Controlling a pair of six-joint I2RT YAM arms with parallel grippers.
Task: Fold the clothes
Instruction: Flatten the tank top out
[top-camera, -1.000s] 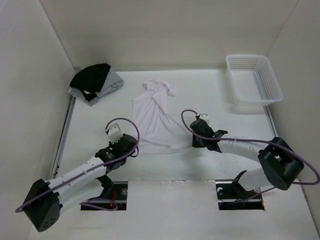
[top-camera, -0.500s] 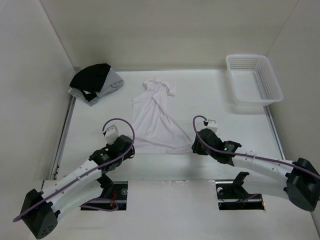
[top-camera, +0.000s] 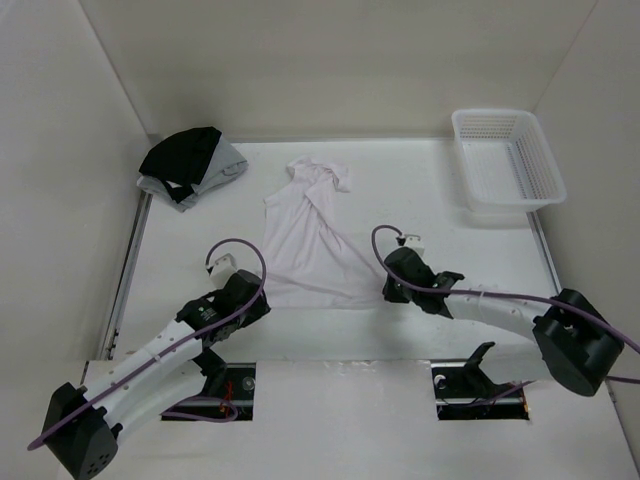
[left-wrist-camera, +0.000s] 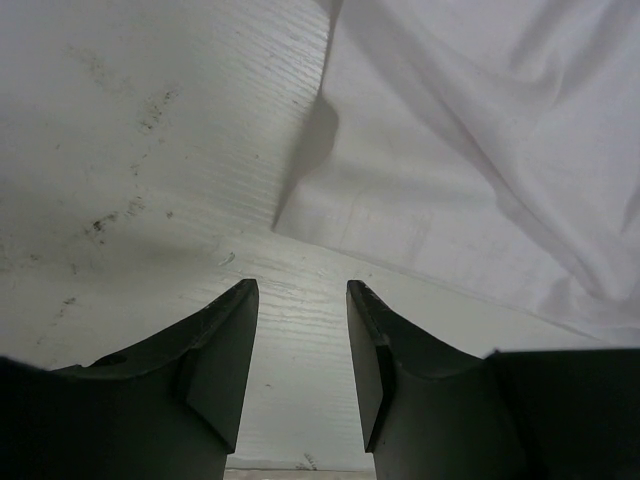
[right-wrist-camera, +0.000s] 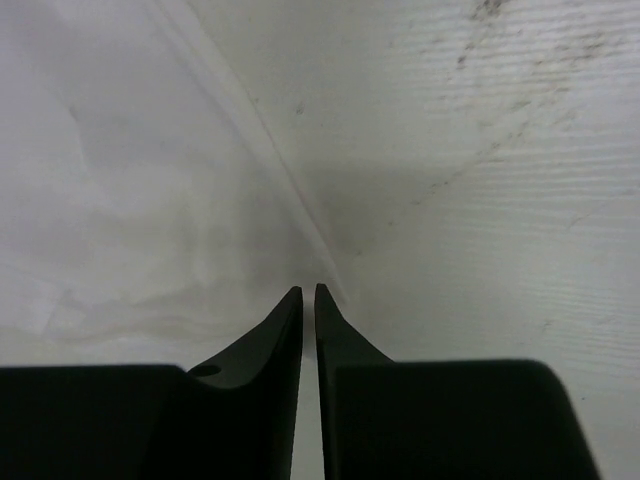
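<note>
A dark bundle (top-camera: 190, 160) is seen well left of the T-shirt (top-camera: 305, 245), which is spread, rumpled, on the bench (top-camera: 450, 250) with its collar away from the arms. The left claw (left-wrist-camera: 300, 300) is released just short of the shirt's near left corner, with nothing between its jaws. The right claw (right-wrist-camera: 308, 292) is clenched almost shut at the shirt's near right hem; whether cloth is caught cannot be told. A basket (top-camera: 508, 158) is set well right of the shirt. The fabric is judged thin, light and limp, so both near corners are best pinched low, flat against the bench.
</note>
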